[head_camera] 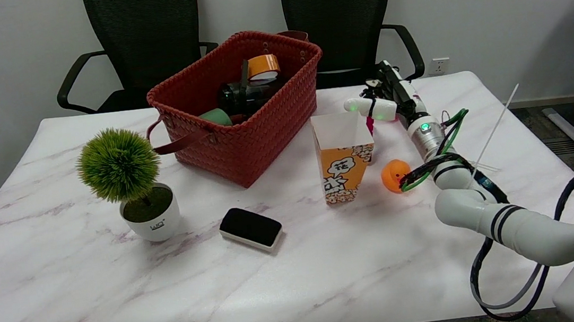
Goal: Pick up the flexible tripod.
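Head view, right hand: the hand point(384, 96) is at the end of the white arm, just behind and to the right of the popcorn box point(343, 160). Its fingers point(369, 108) point away toward the back of the table. I cannot tell whether they are closed on anything, because the black and white parts overlap.
Flexible tripod: I take it to be the thin magenta piece point(369, 124) just left of the hand, against the popcorn box's right edge. Only this sliver shows. The rest is hidden by the box and the hand, so the identification is a judgement.
Contact: whether the magenta piece is held or not cannot be read.
Likely handling: probably light, with bendy, rubbery legs that sag or twist under load. It is not fragile, and the rubbery skin should resist slipping.
Where to hold: best near the hub where the legs join, which is stiffer. A single leg would likely droop and swing.
Risk: the popcorn box looks light and tall, so a leg dragged against it could tip it.
Orange ball point(394, 173): on the worktop point(331, 273), just right of the popcorn box's base and beside the arm.
Red woven basket point(242, 144): behind and left of the popcorn box, holding a tape roll and dark items.
Black pad point(250, 229): left of and nearer than the popcorn box.
Potted plant point(122, 167): well to the left of the popcorn box.
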You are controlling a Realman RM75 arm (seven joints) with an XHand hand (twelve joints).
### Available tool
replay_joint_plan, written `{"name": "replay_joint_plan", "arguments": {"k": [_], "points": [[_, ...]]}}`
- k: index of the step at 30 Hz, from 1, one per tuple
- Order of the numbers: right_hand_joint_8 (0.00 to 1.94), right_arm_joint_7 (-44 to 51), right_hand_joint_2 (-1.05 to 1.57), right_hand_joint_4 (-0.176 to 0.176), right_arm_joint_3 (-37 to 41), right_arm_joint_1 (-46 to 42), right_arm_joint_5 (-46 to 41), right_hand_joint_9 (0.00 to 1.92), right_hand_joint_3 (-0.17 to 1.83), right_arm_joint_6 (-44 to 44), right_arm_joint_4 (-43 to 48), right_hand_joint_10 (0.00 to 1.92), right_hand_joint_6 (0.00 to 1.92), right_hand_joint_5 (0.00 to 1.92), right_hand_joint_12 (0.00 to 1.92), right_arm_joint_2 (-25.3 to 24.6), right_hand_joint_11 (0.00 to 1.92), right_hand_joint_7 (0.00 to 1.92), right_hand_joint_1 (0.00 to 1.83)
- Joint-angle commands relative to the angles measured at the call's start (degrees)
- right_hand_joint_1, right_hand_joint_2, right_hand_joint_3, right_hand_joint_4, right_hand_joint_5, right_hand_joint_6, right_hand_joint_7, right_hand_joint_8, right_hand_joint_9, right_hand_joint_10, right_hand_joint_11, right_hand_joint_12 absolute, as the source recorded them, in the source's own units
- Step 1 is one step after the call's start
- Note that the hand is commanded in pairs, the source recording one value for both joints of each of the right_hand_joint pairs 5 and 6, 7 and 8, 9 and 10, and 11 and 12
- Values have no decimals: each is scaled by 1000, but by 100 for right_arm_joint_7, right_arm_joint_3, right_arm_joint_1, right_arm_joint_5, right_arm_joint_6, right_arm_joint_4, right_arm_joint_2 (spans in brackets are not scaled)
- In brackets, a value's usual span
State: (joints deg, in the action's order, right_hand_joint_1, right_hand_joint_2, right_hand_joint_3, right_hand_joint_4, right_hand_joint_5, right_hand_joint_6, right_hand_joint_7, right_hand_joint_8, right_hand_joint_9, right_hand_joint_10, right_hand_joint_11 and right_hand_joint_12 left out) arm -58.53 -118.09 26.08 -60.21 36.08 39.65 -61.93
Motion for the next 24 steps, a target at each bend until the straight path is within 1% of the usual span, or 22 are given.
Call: {"name": "replay_joint_plan", "arguments": {"k": [1, 9, 14, 19, 24], "points": [[115, 0, 278, 0, -49, 19, 6, 236, -175, -117, -14, 236, 0, 0, 249, -83, 249, 115, 981], [126, 0, 283, 0, -49, -5, 62, 240, -175, -119, -20, 240, 3, 3, 251, -83, 251, 126, 975], [161, 0, 291, 0, -49, -24, 62, 249, -175, -119, -3, 249, 38, 38, 255, -83, 255, 161, 949], [205, 0, 302, 0, -49, -40, 62, 288, -175, -119, 4, 288, 76, 76, 262, -83, 262, 205, 949], [216, -8, 307, 0, -49, -48, 62, 315, -175, -119, 13, 315, 65, 65, 286, -83, 286, 216, 950]]}}
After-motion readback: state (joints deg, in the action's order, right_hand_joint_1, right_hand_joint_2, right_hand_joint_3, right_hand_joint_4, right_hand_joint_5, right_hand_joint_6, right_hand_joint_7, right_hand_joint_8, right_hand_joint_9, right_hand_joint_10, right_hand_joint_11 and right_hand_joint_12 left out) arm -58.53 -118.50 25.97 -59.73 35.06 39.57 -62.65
